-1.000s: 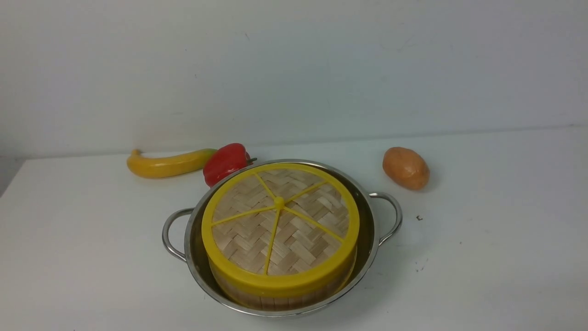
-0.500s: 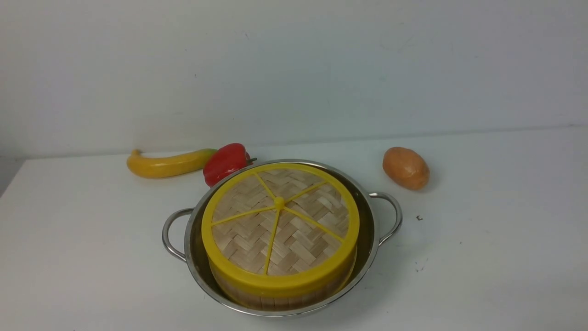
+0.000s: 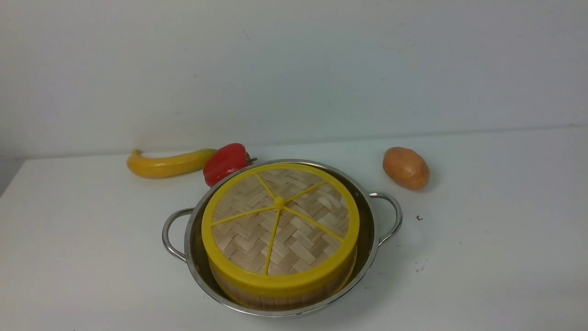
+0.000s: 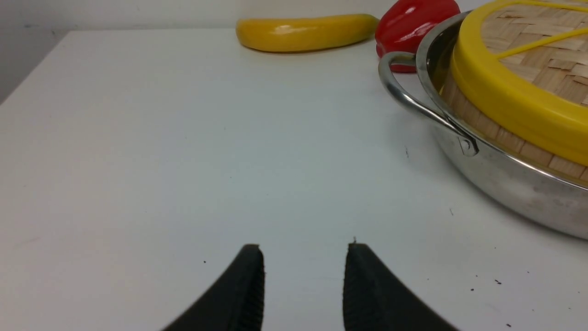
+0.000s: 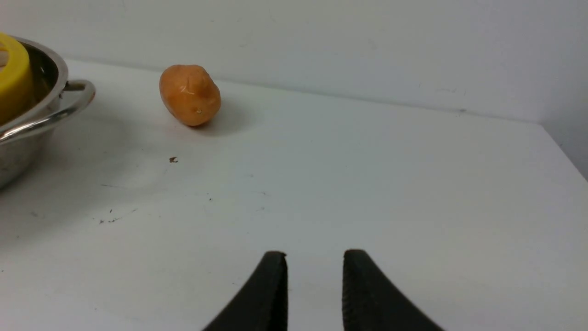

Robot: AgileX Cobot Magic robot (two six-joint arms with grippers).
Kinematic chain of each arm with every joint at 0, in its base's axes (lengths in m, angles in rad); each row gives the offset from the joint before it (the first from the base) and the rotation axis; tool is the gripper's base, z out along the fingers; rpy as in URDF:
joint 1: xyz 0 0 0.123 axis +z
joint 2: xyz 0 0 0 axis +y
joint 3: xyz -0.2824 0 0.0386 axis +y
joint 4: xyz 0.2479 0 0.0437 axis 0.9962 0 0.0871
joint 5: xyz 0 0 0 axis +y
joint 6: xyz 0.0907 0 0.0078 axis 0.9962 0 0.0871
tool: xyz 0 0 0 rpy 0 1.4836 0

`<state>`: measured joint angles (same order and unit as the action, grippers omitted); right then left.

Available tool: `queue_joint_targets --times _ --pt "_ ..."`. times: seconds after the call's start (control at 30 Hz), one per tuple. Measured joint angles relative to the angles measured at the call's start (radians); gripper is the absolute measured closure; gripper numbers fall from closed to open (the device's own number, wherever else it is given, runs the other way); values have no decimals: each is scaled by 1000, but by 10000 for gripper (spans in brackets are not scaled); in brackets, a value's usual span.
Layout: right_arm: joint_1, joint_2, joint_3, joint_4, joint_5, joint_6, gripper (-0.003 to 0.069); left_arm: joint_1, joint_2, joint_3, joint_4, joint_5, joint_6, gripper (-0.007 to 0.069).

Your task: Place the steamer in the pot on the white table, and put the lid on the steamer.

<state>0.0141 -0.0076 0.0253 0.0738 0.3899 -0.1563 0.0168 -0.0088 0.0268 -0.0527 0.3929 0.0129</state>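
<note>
On the flat white speckled table (image 3: 482, 220) sits my landmark, the wide round stainless-steel pot (image 3: 376, 230) with two loop handles. Inside it rests the round bamboo steamer (image 3: 275, 303), topped by the woven-bamboo lid (image 3: 303, 243) with yellow rim and spokes. Beyond the pot, toward its left, lies the curved yellow banana (image 3: 170, 165); the shiny red bell pepper (image 3: 225, 163) is just behind the pot, and the brown lumpy potato (image 3: 406, 168) is behind to its right. My black left gripper (image 4: 303, 248) and black right gripper (image 5: 315, 253) hold nothing, fingers apart.
</note>
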Motion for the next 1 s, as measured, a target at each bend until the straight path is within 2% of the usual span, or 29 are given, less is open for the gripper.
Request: queue_joint_targets --times 1.0 --pt "0 0 0 0 0 0 478 0 0 0 0 0 0 386"
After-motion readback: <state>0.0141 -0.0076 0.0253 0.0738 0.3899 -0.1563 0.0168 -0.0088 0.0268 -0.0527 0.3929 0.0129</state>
